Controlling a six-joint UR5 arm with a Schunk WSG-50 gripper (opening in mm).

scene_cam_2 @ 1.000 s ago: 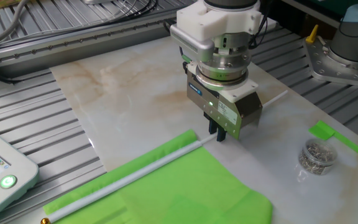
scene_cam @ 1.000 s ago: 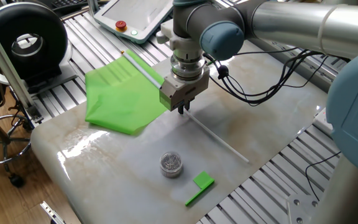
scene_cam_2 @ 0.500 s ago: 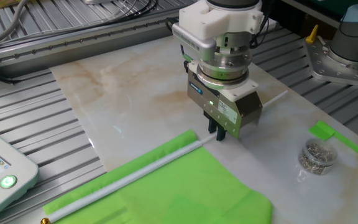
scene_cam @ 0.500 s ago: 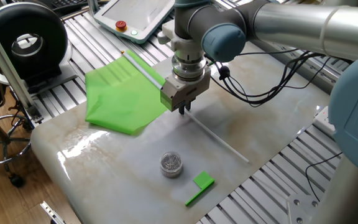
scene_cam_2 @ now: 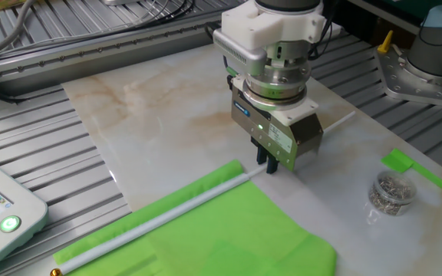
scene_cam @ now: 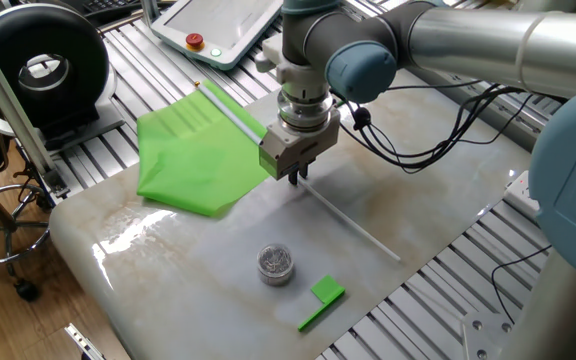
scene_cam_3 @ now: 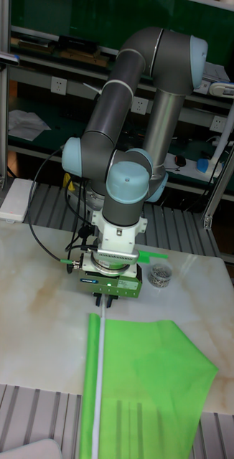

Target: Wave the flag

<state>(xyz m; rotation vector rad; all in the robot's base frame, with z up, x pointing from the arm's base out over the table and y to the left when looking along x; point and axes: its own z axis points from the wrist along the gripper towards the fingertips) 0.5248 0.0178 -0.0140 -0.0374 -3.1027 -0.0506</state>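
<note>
The flag lies flat on the marble table, its bright green sheet spread towards one table edge. Its thin white stick runs along one edge of the sheet and on across the tabletop. My gripper points straight down onto the stick, just past the sheet's corner. Its dark fingers stand close together with the stick between them, not yet shut on it. The stick still rests at table height.
A small clear jar of metal bits and a small green block with a strip sit near the stick's free end. A teach pendant lies beyond the table, and black cables hang from the arm.
The gripper has shifted only a few pixels over the stick. Flag, jar and block lie as before.
</note>
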